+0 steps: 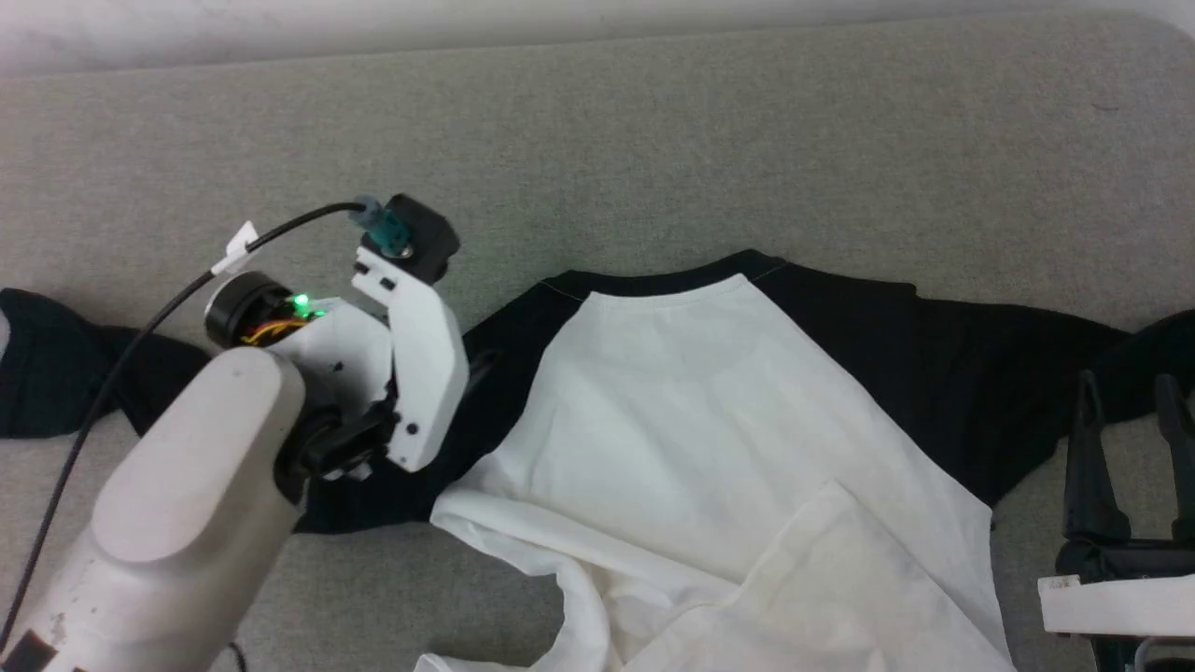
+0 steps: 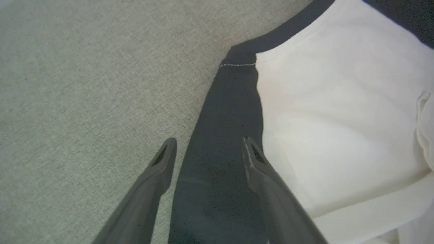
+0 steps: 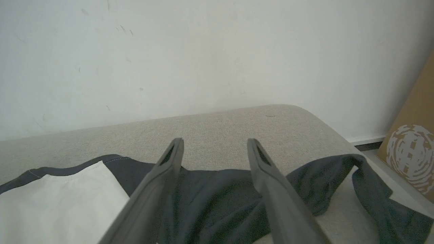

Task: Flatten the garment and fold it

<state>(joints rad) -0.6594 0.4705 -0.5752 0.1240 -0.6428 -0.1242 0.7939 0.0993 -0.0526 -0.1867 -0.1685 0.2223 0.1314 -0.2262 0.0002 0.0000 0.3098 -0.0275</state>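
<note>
Garment: A shirt (image 1: pixel 709 392) with a white body and black sleeves lies on the grey cloth-covered surface (image 1: pixel 653 140). Its neckline points to 12 o'clock.
Sleeves: The left sleeve (image 1: pixel 56 373) runs out toward 9 o'clock and is bunched at its end. The right sleeve (image 1: pixel 980 373) runs toward 3 o'clock, and the right wrist view shows its end twisted.
Hem: Toward 6 o'clock the white cloth is rumpled, with a flap doubled back over the body.
Left arm: The pale forearm (image 1: pixel 187 485) reaches in from 7 o'clock, wrist bent down over the left shoulder of the shirt.
Left jaws: Spread wide and holding nothing. They straddle the black sleeve, one finger over bare grey cloth and the other by the seam with the white panel. Whether they touch the fabric cannot be told.
Right jaws: Parted and empty at 4 o'clock, fingers pointing toward 12 o'clock, well above the right sleeve.
Step in hand: Probably flattening, starting at the left shoulder.
Doing it well: Pinch only the black sleeve, close to the seam, and draw it low toward 9 o'clock. The right jaws should pull the other sleeve toward 3 o'clock. Smooth the doubled hem before any fold.
</note>
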